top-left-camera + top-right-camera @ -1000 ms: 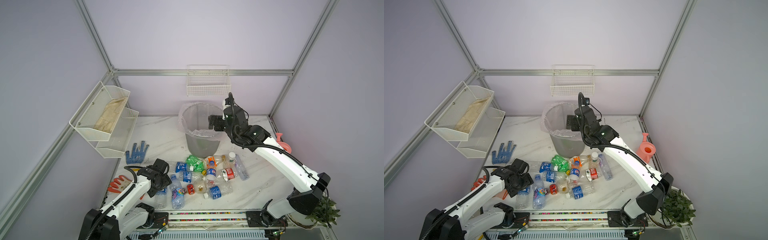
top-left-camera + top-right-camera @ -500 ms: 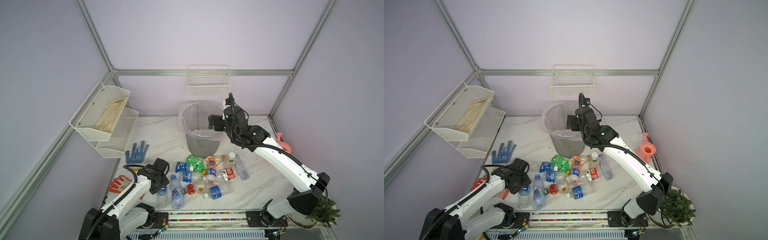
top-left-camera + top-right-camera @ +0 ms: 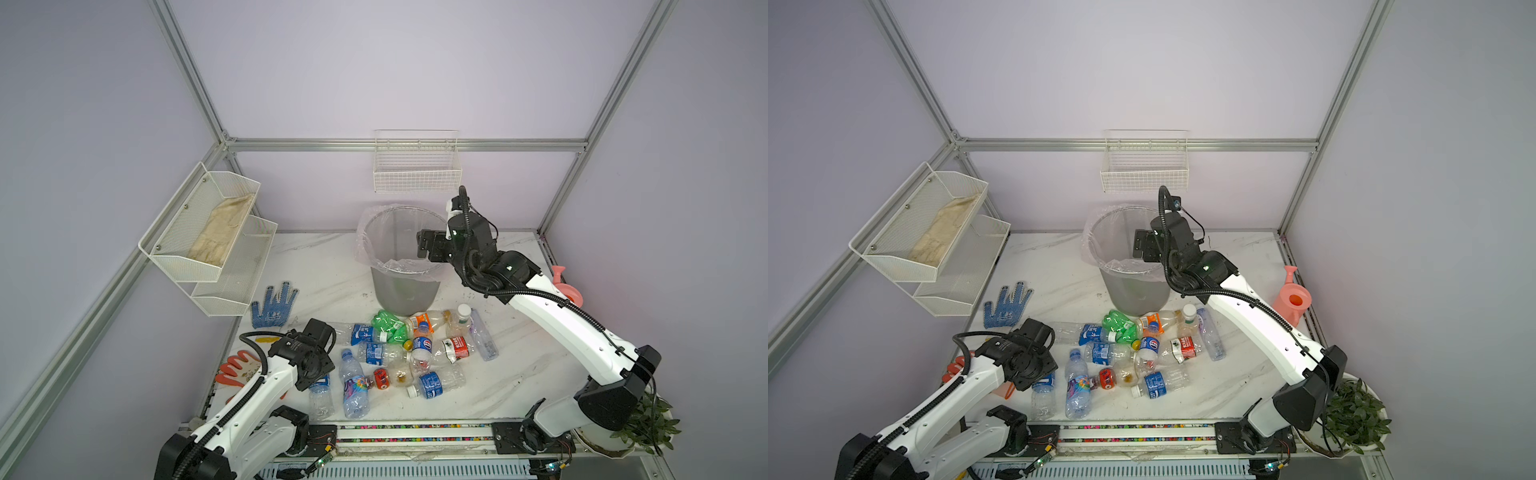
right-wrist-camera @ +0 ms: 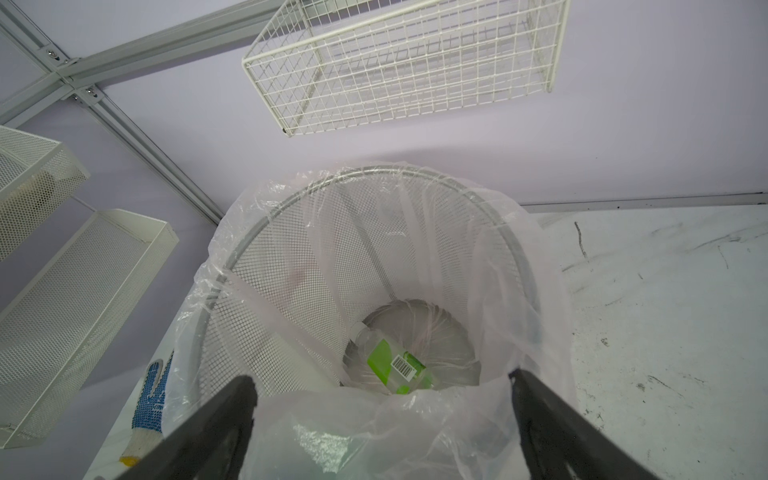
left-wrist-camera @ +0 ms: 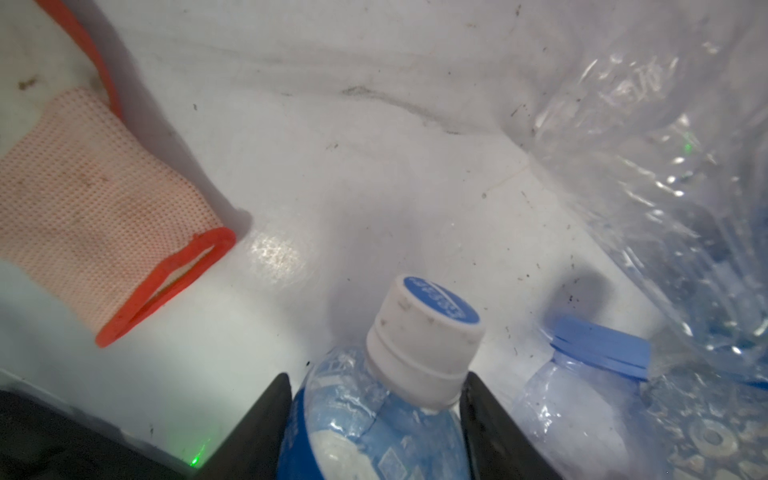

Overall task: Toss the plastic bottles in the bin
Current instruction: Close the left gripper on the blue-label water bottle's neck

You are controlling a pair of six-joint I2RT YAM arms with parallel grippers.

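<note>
White-capped bottle: lies near the tabletop's front left corner, at the left end of the litter. Its cap pokes out past the fingers, probably because the shoulder gives a firmer hold than the thin, crushable body.
Left gripper: roughly half closed, one black finger pressed against each side of that bottle's shoulder and cap. Whether the bottle has left the surface cannot be told.
Right gripper: jaws spread wide and empty, held over the bin's rim and pointing inside, which looks like a drop pose.
Bin: stands mid-tabletop toward the back edge, with the clear liner folded over its rim. One green-labelled bottle lies on its bottom.
Plastic bottles: a dozen or so lie loose between the bin and the front edge, many touching. Most of the task seems left.
Tabletop: white marble pattern, scuffed and speckled with grit.
Other items: an orange-trimmed glove lies just beside the gripped bottle. A blue dotted glove lies near the left edge and a pink watering can at the right edge. A potted plant sits off the front right corner.
Room: lilac walls in an aluminium frame. A wire basket hangs on the back wall above the bin, and mesh shelves hang on the left wall.
</note>
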